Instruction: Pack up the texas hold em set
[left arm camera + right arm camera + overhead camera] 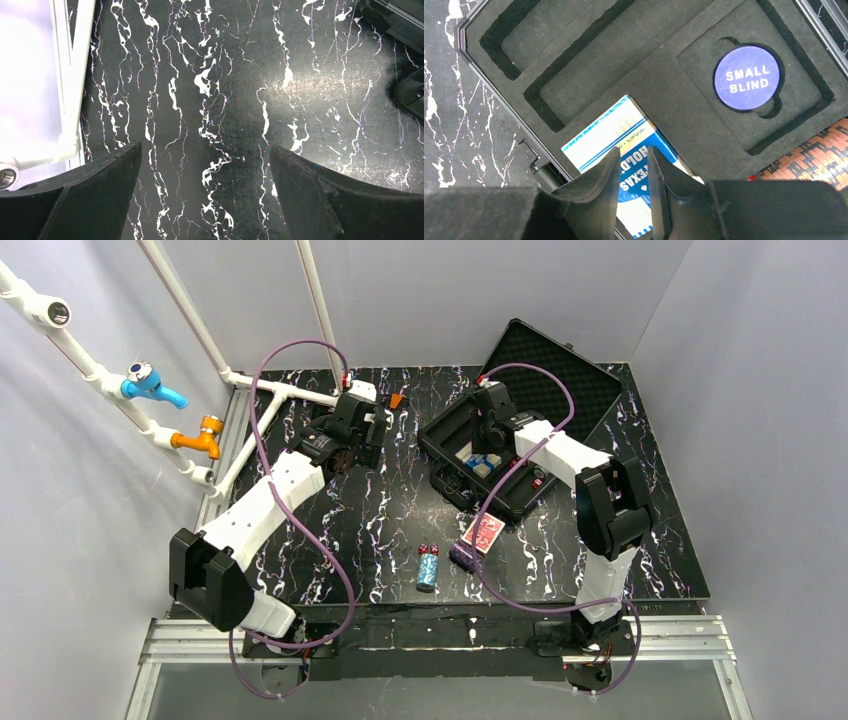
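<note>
The black case [445, 435] lies open at the back right of the table, its foam-lined lid [550, 370] leaning back. A blue and white card deck [609, 135] lies in the foam tray [649, 75]. A blue "SMALL BLIND" chip [747, 77] sits in a round recess. My right gripper [634, 150] hovers over the deck with its jaws nearly closed and nothing between them. A red card deck [484, 533], two red dice [427, 548] and a blue chip stack [428, 570] lie on the table in front. My left gripper [205, 152] is open and empty over bare table.
A small purple item [462, 556] lies beside the red deck. White pipes [290, 390] run along the back left, close to the left gripper [372, 435]. A corner of the case [395, 20] shows at the right of the left wrist view. A red-brown patterned surface [819, 155] shows beside the tray.
</note>
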Controlling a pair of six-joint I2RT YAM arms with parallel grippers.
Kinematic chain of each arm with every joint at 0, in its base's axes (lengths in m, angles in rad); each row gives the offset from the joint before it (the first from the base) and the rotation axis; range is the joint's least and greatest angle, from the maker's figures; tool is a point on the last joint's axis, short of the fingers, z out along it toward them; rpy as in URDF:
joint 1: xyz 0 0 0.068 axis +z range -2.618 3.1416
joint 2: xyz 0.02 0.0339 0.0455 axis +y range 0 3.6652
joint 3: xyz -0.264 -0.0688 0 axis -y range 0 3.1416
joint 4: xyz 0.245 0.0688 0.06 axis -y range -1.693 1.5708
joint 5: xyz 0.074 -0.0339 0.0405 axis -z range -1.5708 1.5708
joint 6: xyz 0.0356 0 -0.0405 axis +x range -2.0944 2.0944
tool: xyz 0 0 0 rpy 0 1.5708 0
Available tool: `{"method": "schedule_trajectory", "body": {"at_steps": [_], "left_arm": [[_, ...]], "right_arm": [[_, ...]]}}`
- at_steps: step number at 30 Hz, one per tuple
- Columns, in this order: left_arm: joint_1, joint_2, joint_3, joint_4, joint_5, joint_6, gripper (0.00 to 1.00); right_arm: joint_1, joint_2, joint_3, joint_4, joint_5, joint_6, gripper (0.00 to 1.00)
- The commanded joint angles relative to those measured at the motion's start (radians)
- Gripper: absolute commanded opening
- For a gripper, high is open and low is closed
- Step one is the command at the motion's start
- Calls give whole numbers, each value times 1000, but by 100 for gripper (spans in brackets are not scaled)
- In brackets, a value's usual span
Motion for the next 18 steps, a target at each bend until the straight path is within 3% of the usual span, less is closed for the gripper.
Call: {"method": "schedule_trajectory", "body": {"at_steps": [1, 14, 18], "left_arm": [[4, -48, 3, -18, 2, 6, 99], [4, -49, 2, -18, -3, 9, 99], [4, -52, 1, -18, -3, 10, 99]], "right_arm": [[-1, 30, -35, -69, 14, -1, 36], [7, -63, 118, -171, 19, -40, 48], [22, -113, 130, -188, 35, -26, 68]]}}
